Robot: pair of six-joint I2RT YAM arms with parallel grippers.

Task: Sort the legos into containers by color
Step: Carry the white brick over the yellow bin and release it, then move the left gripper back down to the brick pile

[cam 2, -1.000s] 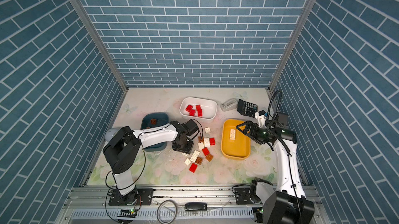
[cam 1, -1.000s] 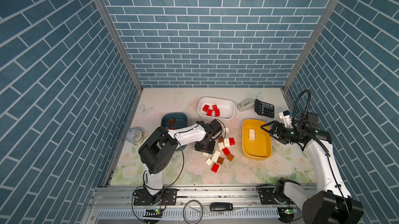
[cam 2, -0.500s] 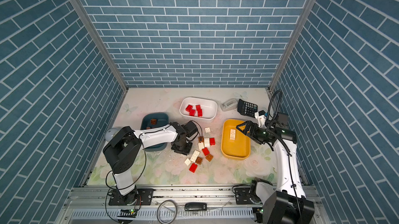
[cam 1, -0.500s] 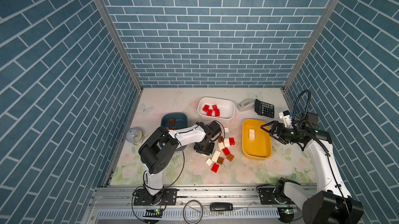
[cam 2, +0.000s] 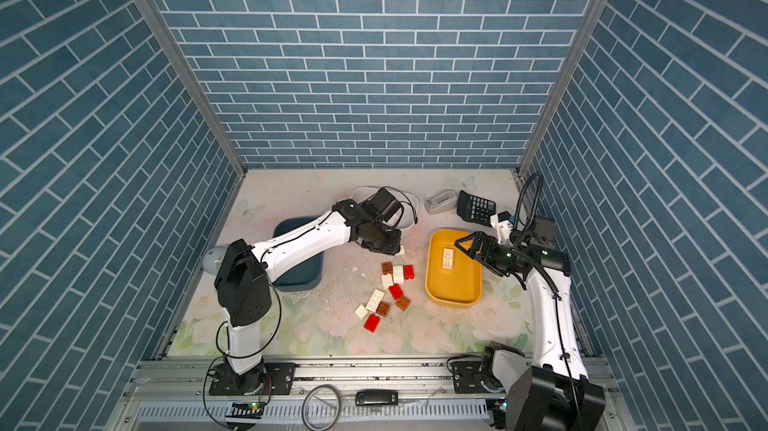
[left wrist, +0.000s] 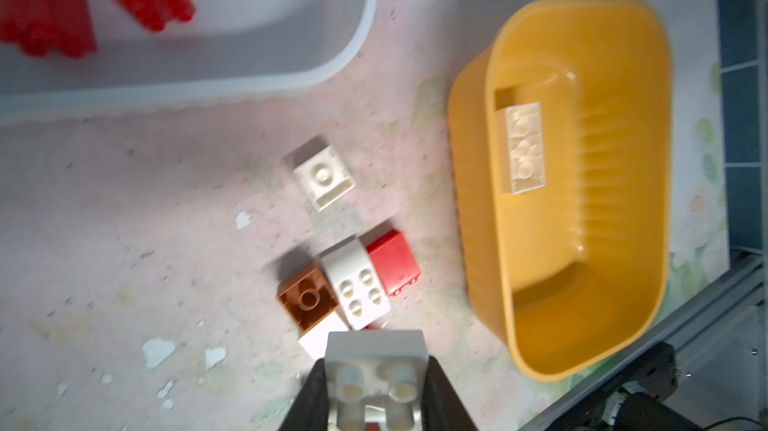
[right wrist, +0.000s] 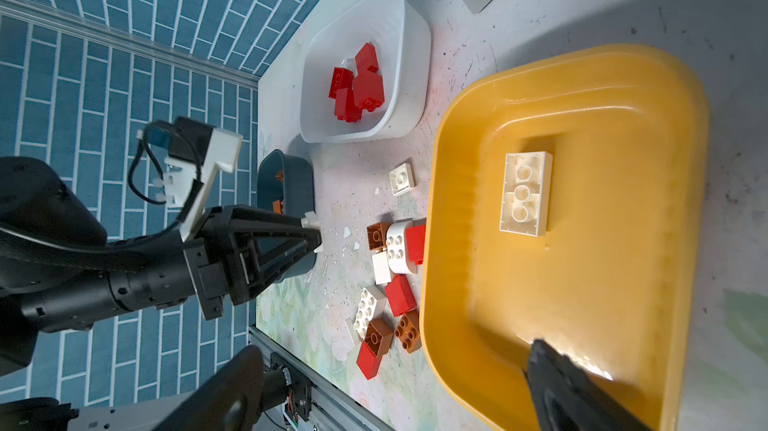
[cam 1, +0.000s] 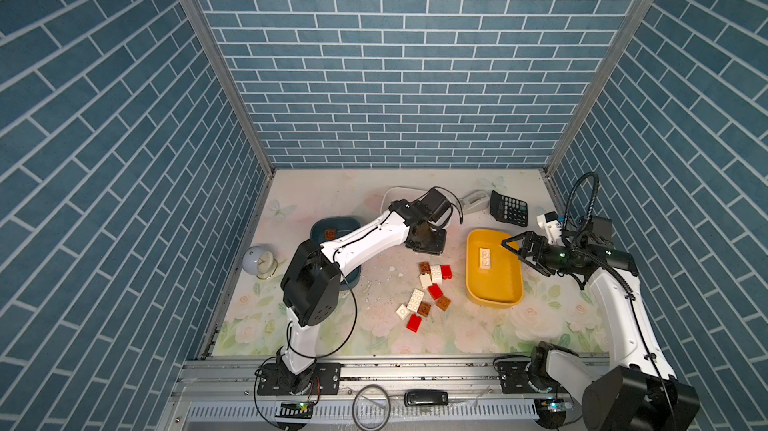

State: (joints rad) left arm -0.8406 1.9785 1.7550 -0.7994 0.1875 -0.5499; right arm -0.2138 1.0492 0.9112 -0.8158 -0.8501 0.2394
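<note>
My left gripper (left wrist: 376,366) is shut on a white square lego (left wrist: 376,370) and holds it above the table, near the white container (right wrist: 409,76) with several red legos (right wrist: 357,84). In both top views this gripper (cam 1: 428,247) (cam 2: 380,247) hangs behind the loose pile of red, brown and white legos (cam 1: 435,291). My right gripper (cam 1: 513,251) (cam 2: 467,252) stands open and empty over the right rim of the yellow container (cam 1: 494,283), which holds one white oblong lego (cam 1: 484,258). The teal container (cam 1: 332,225) holds a brown lego (cam 1: 330,233).
A grey tape dispenser (cam 1: 473,202) and a black calculator (cam 1: 509,208) lie at the back right. A small round pale object (cam 1: 258,260) sits by the left wall. White crumbs (cam 1: 392,269) dot the mat. One white lego (left wrist: 324,177) lies apart from the pile.
My left gripper shut on a white lego at the pile, then rose and moved back and to the right with it. The right arm has not moved.
</note>
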